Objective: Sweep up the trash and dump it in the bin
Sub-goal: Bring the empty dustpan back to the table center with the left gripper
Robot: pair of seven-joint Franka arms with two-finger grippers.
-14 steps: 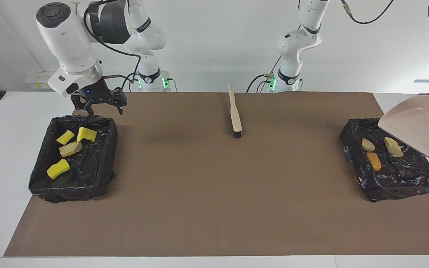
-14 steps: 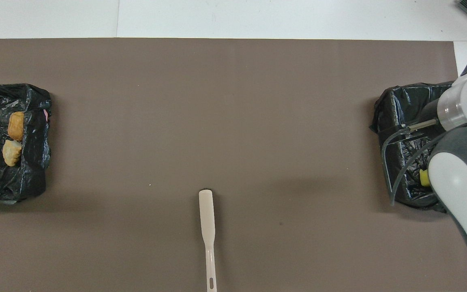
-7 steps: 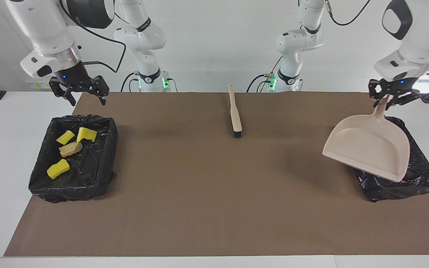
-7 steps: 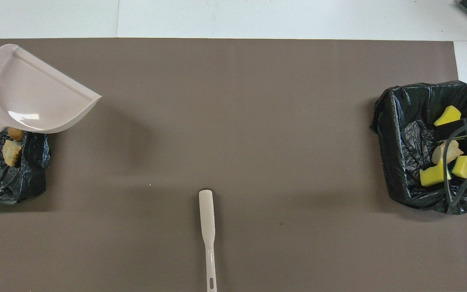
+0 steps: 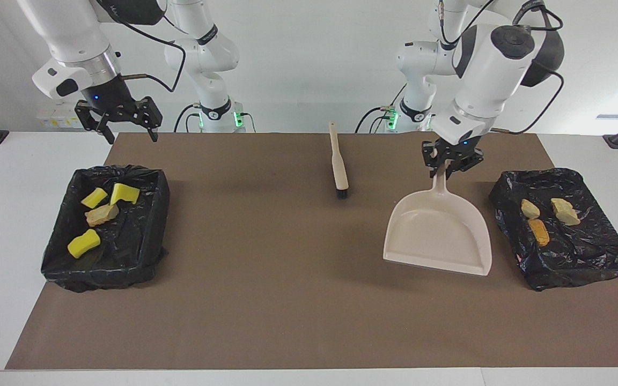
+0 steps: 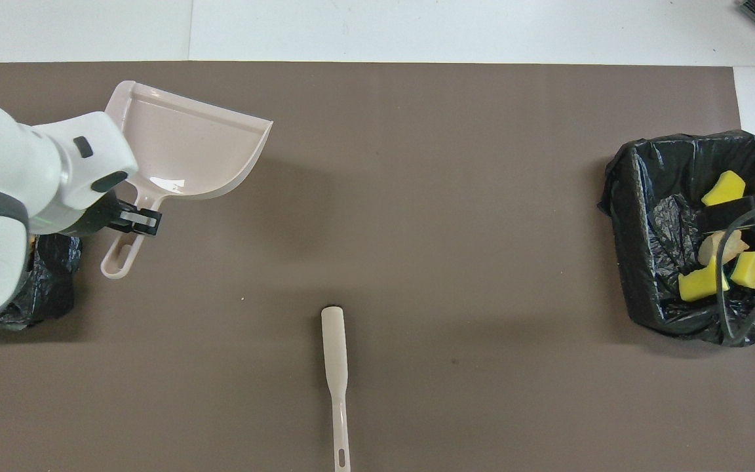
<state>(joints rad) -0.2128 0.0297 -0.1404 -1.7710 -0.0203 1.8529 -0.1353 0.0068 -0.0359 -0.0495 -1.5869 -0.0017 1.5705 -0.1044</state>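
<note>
While the left gripper pinches the dustpan by its handle, the pan hangs well above the brown mat, beside one bin.

Count them – two black bins, one dustpan, one brush, seven bits of trash. The bin at the right arm's end has four bits: three yellow sponge pieces and one tan lump. The bin at the left arm's end has three tan and orange lumps.

The brush lies alone on the mat, between the two arm bases.

The right gripper hangs spread wide and holds nothing, up over the mat's edge near its bin. I see no writing – any labels may be too small to read.
</note>
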